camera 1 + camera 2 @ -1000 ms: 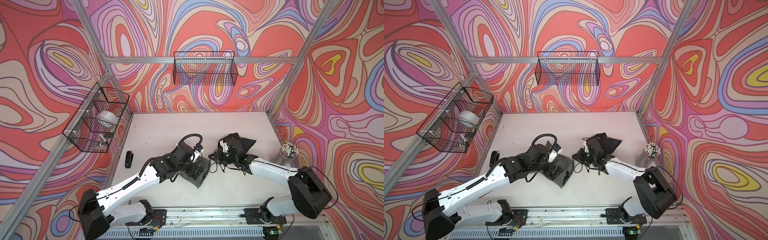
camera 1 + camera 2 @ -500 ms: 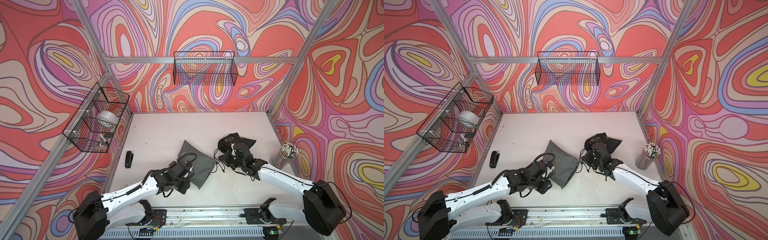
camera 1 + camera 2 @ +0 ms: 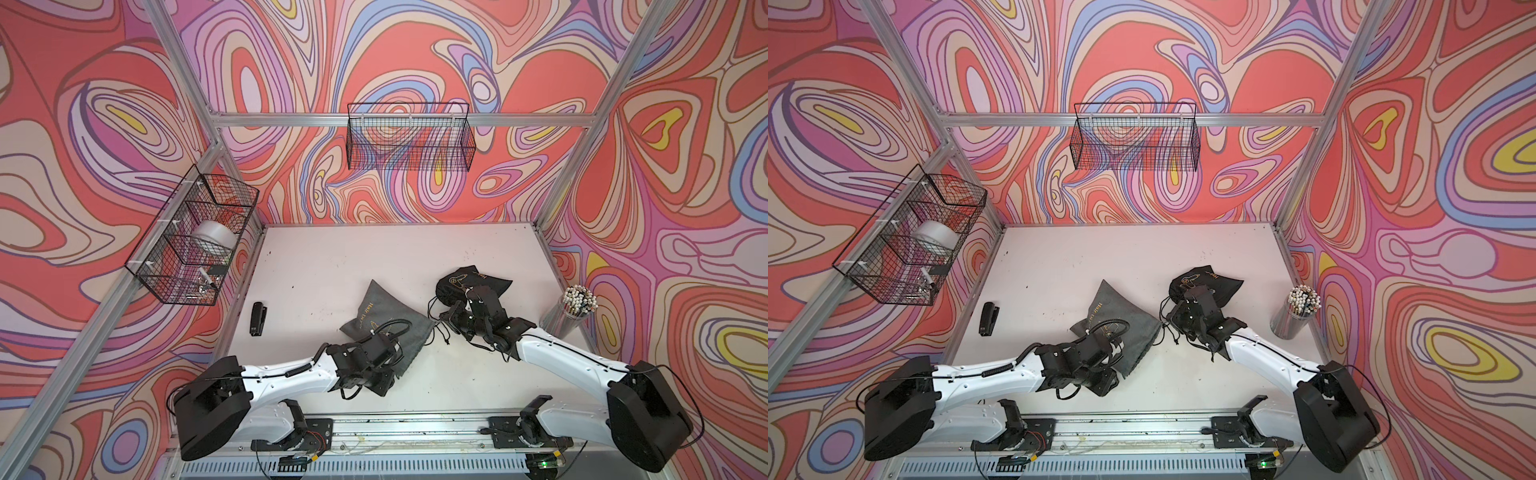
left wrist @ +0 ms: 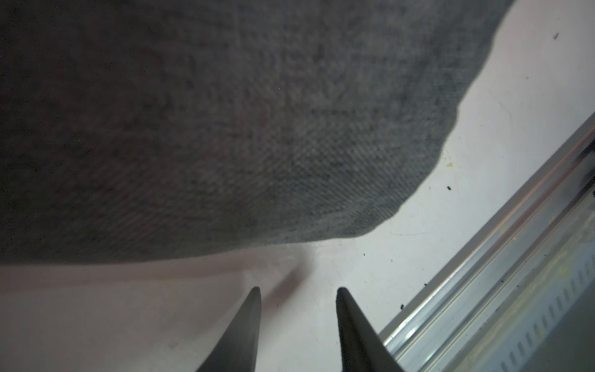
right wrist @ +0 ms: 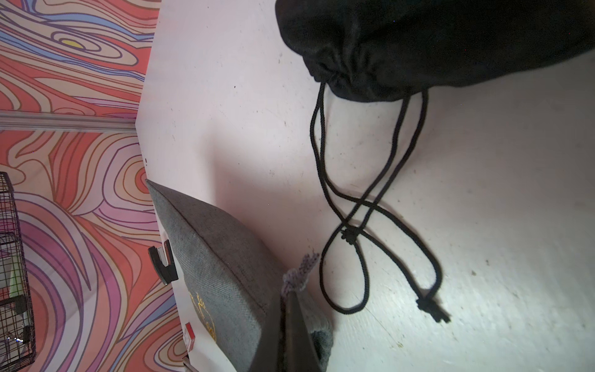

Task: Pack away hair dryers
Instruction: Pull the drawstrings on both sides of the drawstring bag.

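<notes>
Neither of the 2 hair dryers is seen in the open on the table (image 3: 332,257); both are judged to be packed already. Near the middle of the front edge, the grey pouch (image 3: 384,322) is seen plump and pillow-like. Farther back, toward the right edge, the black pouch (image 3: 459,282) is gathered closed, its black drawstring (image 5: 354,206) trailing loose. Only the cinching of the grey pouch appears to be left. The left gripper (image 4: 298,289) is held low by the front edge, fingers apart with nothing between them, just short of the grey cloth. The right gripper (image 5: 289,301) is pressed closed on a frayed grey cord (image 5: 301,267) at the grey pouch's mouth.
</notes>
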`<state>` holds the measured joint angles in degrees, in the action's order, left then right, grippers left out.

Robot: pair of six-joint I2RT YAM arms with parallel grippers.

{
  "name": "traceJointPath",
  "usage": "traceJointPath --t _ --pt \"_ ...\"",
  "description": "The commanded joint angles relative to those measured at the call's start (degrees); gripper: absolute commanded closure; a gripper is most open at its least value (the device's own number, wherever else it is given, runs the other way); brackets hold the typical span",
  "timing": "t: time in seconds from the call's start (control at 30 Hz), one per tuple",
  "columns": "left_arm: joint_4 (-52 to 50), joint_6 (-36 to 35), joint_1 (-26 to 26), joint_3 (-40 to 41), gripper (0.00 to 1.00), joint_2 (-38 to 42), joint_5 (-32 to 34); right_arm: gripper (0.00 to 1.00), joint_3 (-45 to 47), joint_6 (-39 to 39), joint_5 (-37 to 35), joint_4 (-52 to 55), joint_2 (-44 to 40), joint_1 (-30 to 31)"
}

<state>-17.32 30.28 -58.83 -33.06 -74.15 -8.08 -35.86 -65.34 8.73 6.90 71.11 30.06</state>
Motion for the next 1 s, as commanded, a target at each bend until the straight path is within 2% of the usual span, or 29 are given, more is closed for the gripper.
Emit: traceJointPath --t 0.0,0.17,0.3,0.43,0.63,0.83,0.9,0.97 --pt "4.28 0.47 -0.97 -2.01 0.48 -1.63 0.54 1.00 -0.79 0.17 -1.09 1.31 -1.12 -0.24" --pt "5.68 -1.65 -1.88 -3.40 0.37 -5.15 2.48 1.00 -0.79 -0.01 -0.95 1.04 -0.97 -0.25" --pt "7.08 -2.93 -2.23 -4.63 0.35 -8.87 3.26 1.00 -0.88 -0.23 -0.96 0.93 -1.09 -0.34" --pt "8.29 -3.84 -2.60 -5.31 0.38 -11.65 4.79 1.00 -0.98 -0.35 -0.99 1.26 -1.46 -0.40" --pt "9.08 -4.63 -3.07 -5.96 0.55 -13.96 6.47 1.00 -0.84 -0.43 -0.75 1.58 -1.42 -0.66" --pt "8.09 -3.64 -3.49 -6.51 0.63 -14.14 10.09 1.00 -0.71 -0.90 -0.04 0.75 -0.99 -0.77" --pt "7.45 -2.85 -3.51 -7.23 0.64 -14.33 11.41 1.00 -0.62 -1.10 0.06 0.29 -0.85 -0.79" --pt "6.67 -2.84 -3.57 -8.29 0.56 -15.15 11.89 1.00 -0.71 -1.26 0.12 0.12 -0.83 -0.80"
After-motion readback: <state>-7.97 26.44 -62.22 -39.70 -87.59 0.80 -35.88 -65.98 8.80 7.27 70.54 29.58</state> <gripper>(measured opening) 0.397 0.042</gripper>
